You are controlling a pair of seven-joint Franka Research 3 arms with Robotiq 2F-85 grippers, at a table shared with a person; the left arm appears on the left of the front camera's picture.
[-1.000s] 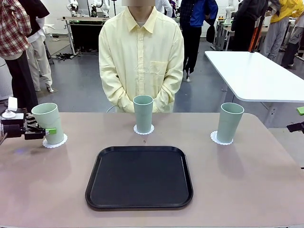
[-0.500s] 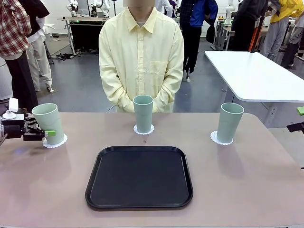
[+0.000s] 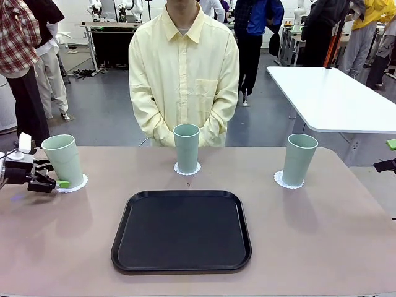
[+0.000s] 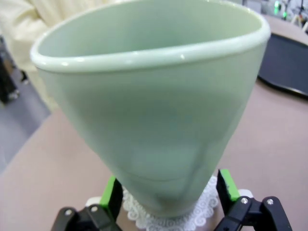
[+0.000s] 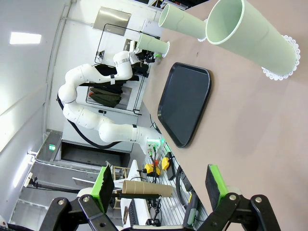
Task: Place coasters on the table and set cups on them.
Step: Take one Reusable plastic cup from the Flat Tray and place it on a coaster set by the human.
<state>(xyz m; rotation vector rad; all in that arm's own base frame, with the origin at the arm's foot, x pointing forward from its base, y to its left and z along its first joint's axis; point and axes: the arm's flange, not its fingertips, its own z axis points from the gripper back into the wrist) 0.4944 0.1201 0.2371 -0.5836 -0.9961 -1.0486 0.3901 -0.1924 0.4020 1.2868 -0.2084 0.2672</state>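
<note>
Now the left gripper [image 3: 54, 184] is hanging spread around the base of the upright left cup [image 3: 64, 159], which is standing on its coaster [image 3: 73, 183], fingers flanking without pinching

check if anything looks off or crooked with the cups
No cup stands out: the left cup is upright at the left gripper, whose open jaws flank its base over the coaster. The middle cup and right cup stand upright on theirs. Nothing spilled or damaged.
</note>
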